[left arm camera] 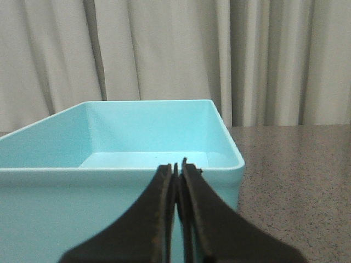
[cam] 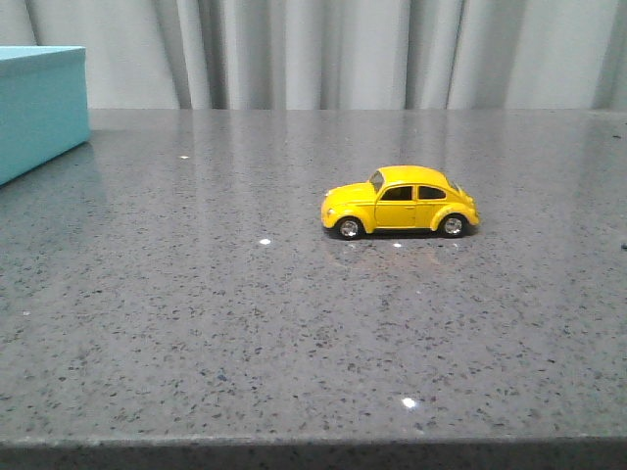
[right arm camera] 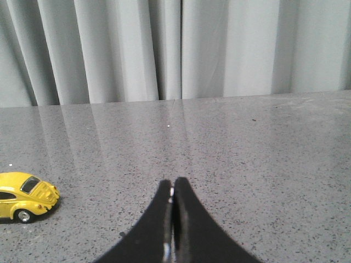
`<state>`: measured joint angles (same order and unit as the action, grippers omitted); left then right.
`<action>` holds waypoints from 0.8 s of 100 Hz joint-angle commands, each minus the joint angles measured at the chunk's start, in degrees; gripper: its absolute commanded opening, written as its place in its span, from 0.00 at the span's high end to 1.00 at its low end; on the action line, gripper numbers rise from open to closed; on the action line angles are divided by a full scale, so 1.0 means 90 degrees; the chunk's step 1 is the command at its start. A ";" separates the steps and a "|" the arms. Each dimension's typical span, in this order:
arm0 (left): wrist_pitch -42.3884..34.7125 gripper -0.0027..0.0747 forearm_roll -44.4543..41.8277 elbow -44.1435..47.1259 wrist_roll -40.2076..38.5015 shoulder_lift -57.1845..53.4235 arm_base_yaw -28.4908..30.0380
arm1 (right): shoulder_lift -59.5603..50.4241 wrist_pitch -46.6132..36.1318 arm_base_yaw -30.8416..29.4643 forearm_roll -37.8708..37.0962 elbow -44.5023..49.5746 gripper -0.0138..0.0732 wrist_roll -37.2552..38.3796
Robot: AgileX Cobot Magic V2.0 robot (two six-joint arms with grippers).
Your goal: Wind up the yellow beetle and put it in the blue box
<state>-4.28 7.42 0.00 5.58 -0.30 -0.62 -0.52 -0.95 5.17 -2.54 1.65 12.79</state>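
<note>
- Here, one yellow beetle (cam: pixel 401 202) stands on its wheels on the grey desk (cam: pixel 294 333), right of centre, long axis crosswise, nose toward the robot's left.
- One blue box (cam: pixel 37 106) sits at the far left, well apart; lidless, interior bare where visible.
- Left gripper (left arm camera: pixel 178 167) and right gripper (right arm camera: pixel 173 189): jaws pressed together, holding nothing.

My front camera looks low and forward across the table (cam: pixel 294 333), with the box (cam: pixel 39 108) far left and the beetle (cam: pixel 400 202) right of centre. My left wrist camera sits close behind the box (left arm camera: pixel 109 203), facing the curtain (left arm camera: pixel 164 55) and looking into it. My right wrist camera looks low over the table (right arm camera: pixel 247 153), sharing the beetle (right arm camera: pixel 24 195) with the front view.
</note>
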 commanded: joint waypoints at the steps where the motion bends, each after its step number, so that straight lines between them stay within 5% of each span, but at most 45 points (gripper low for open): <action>1: -0.0693 0.99 0.0003 0.0142 -0.0042 -0.0203 0.0006 | -0.0150 -0.0516 0.0016 0.0001 -0.0107 0.97 -0.0051; 40: -0.0729 0.99 0.0202 -0.0156 -0.0042 -0.0191 0.0006 | -0.0096 -0.0335 0.0010 0.0014 -0.0250 0.97 0.0026; 60: 0.0741 0.99 0.0232 -0.1316 -0.0042 0.0307 0.0006 | 0.0505 0.0782 0.0010 0.0014 -0.1210 0.97 0.0091; 80: 0.1208 0.99 0.0232 -0.2284 0.0025 0.1396 0.0006 | 0.1632 0.1834 0.0010 0.0003 -0.2236 0.89 0.0085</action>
<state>8.94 8.97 -15.80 5.68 7.49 -0.62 9.10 15.96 5.17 -2.54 -13.31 13.54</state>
